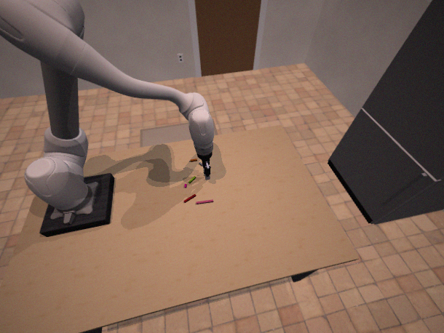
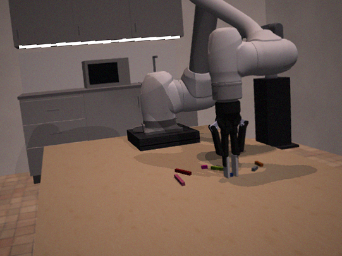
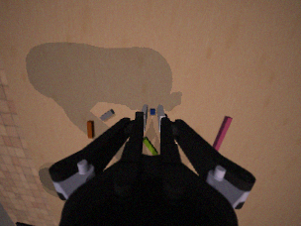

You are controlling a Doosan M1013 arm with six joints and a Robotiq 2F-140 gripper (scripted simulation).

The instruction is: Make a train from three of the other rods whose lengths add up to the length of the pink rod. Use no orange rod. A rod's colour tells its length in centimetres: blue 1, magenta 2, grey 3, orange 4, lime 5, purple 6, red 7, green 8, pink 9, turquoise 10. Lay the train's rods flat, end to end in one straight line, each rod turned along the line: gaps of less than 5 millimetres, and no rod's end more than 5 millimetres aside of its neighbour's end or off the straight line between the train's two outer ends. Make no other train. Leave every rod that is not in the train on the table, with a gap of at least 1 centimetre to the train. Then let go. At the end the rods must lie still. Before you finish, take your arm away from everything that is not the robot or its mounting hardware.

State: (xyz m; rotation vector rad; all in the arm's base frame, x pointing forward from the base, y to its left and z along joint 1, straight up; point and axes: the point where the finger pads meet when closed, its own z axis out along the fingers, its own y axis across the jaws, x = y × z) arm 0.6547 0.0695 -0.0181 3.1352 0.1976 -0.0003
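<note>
Gripper parted around the blue rod, low over the wooden tabletop point(image 1: 255, 233).

The white arm point(image 1: 120, 81) was seen reaching from its black base plate point(image 1: 105, 214), by the left edge of the table in the top view, toward the far middle of the top. The gripper point(image 2: 231, 174) was held vertical, its fingertips down at the surface and slightly spread, nothing pinched. The blue rod point(image 3: 152, 112) was seen lying between them on the table, whether touched could not be told. The pink rod point(image 1: 204, 201) was laid flat, nearer the table's centre, the red rod point(image 1: 189, 198) just beside it. The lime rod point(image 1: 192, 179) was noted close to the gripper, then the orange rod point(image 2: 259, 163), the grey rod point(image 2: 254, 168) and the magenta rod point(image 2: 204, 166), all apart.
</note>
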